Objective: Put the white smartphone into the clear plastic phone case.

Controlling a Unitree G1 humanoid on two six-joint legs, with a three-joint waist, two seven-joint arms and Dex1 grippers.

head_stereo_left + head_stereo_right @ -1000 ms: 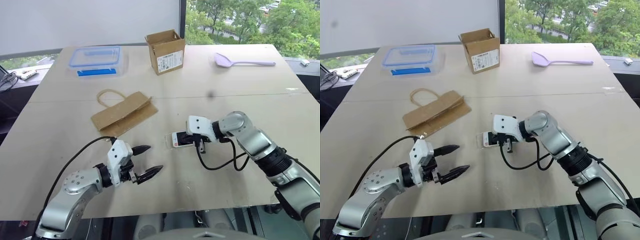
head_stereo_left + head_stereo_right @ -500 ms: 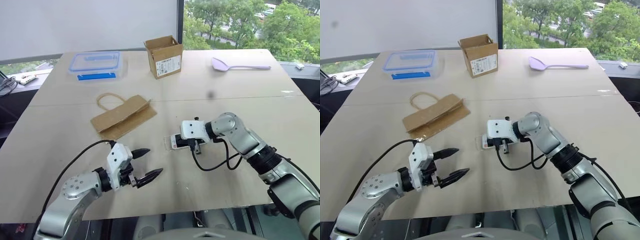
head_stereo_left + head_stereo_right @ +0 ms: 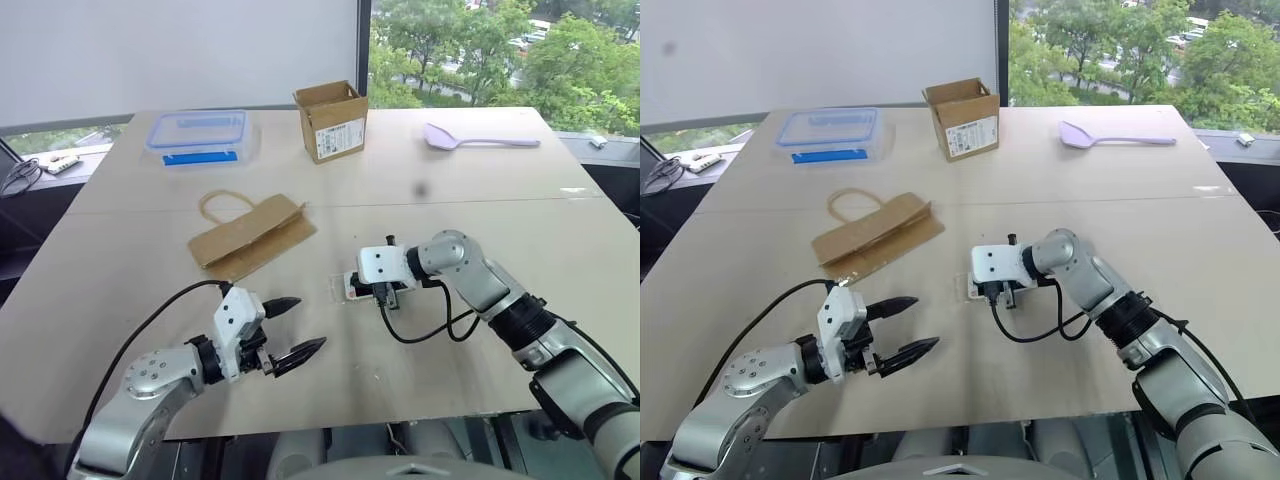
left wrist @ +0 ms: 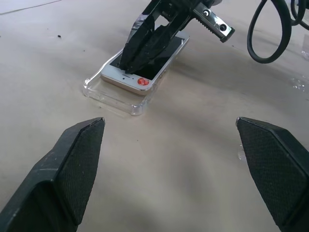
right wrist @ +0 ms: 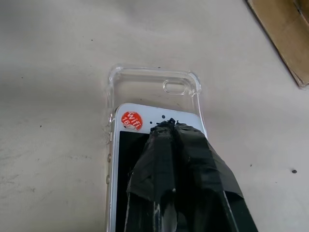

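Right gripper (image 5: 169, 126) had its two black fingers pressed together, tips down on the white border above the screen of the slim white smartphone (image 4: 143, 65). Phone lay partly inside the thin clear plastic phone case (image 5: 154, 84), camera-cutout end of the case still uncovered, both near the middle of the beige worktop (image 3: 150, 280). Left gripper (image 3: 295, 328) sat spread wide near the front edge, holding nothing

arms: silver-grey metal shells with black ribbed joint sections
wrists: white boxy housings behind each gripper
left gripper (image 3: 292, 329): two black pointed fingers with textured, knurled pads (image 4: 77, 169)
right gripper (image 5: 172, 126): black fingers wrapped in black tape
cables: a thick black cable looping off each wrist
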